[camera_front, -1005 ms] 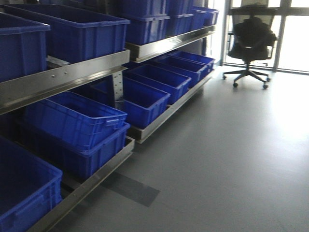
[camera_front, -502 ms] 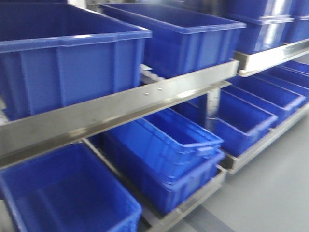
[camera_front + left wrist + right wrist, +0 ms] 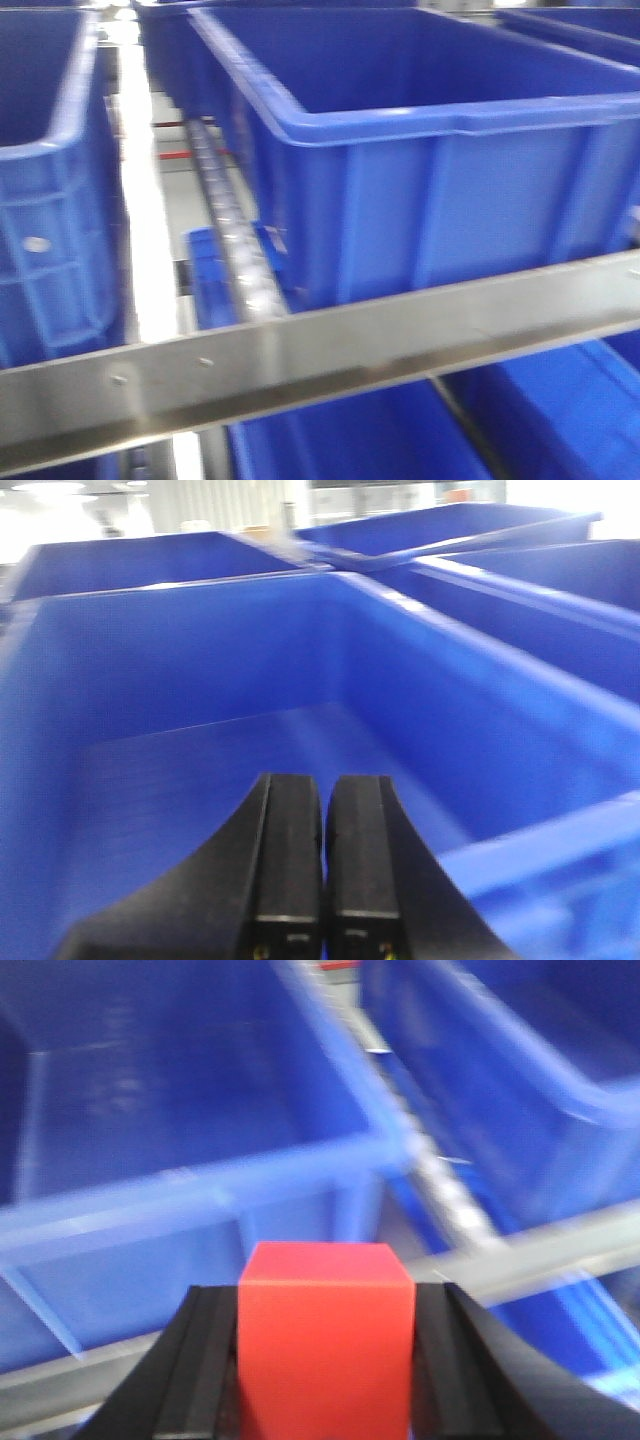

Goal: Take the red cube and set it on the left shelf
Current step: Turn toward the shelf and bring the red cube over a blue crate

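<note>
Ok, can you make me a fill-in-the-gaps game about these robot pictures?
1. The right end effector is shut on a ____ cube.
2. The left end effector is shut and holds ____.
3. The big bins behind the metal rail are all the colour ____.

Missing words: red; nothing; blue.

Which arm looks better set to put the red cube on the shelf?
The right: the right end effector grips the red cube, facing a blue bin; the left end effector is shut and empty.
</note>
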Available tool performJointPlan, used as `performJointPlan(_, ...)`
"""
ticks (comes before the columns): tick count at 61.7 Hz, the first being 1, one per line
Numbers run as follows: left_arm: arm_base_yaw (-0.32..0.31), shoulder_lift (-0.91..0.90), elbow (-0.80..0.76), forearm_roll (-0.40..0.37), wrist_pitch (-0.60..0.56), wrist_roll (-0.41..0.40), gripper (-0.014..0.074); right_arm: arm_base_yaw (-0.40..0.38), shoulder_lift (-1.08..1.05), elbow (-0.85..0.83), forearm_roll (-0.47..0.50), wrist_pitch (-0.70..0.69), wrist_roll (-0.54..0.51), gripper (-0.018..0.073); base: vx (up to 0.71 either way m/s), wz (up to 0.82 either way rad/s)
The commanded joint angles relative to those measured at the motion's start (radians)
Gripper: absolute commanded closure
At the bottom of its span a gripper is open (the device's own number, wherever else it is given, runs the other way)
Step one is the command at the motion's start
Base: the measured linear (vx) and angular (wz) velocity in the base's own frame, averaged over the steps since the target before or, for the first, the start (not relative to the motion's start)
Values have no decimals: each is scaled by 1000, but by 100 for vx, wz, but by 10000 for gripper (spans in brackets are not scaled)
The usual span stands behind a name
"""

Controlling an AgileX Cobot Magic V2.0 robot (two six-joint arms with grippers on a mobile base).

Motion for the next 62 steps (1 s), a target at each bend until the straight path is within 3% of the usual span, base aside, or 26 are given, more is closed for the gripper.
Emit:
performJointPlan(1,-5,7,22,-6,-83,1,491,-7,5,-29,-10,-83,-5,501,14,69)
performJointPlan(36,-5,7,22,-6,-83,1,491,-7,5,-29,-10,-83,-5,501,9,33)
performJointPlan(62,-5,7,22,-6,-83,1,491,-7,5,-29,-10,-83,-5,501,1,6)
